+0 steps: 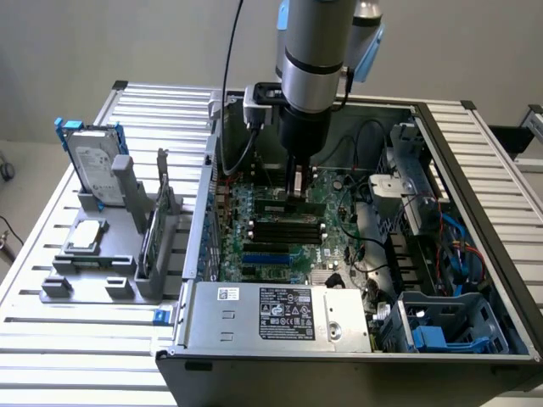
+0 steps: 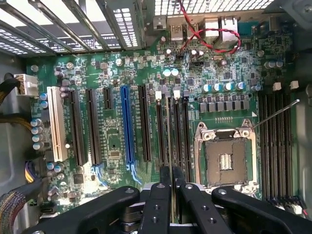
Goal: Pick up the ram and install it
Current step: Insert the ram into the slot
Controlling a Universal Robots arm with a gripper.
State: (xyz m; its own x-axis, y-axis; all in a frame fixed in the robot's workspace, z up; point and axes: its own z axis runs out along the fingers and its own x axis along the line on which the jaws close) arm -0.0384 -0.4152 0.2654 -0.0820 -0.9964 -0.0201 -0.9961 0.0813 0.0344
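My claw (image 2: pixel 173 189): pressed nearly together, its two black fingers (image 2: pixel 158 204) pinching a thin board between them.
What I hold: the ram (image 2: pixel 171 168), a long, narrow green circuit-board stick. From my wrist I see it edge-on, running away from my fingertips.
Where the ram is: low over the green motherboard (image 2: pixel 112 146), in line with the row of black memory slots (image 2: pixel 187 141) just beside the square metal processor socket (image 2: pixel 225 157). I cannot tell whether its lower edge is in a slot.
Slot clips: small white latches (image 2: pixel 158 95) show at the far ends of those slots.
My arm: in the exterior view the claw (image 1: pixel 297 191) points straight down into the open black computer case (image 1: pixel 339 365), above the middle of the board.
Near neighbours: a long blue expansion slot (image 2: pixel 127 126) and a white one (image 2: pixel 56 127) lie well apart from my fingers. A second bank of black slots (image 2: pixel 275 141) sits on the other side of the socket.
Outside the case: on the slatted metal table (image 1: pixel 85 339), toward the exterior view's left, a grey plastic holder (image 1: pixel 110 280) carries the silver hard drive with blue rails (image 1: pixel 93 161), standing upright. The small square metal-topped chip (image 1: pixel 85 236) lies flat on it.
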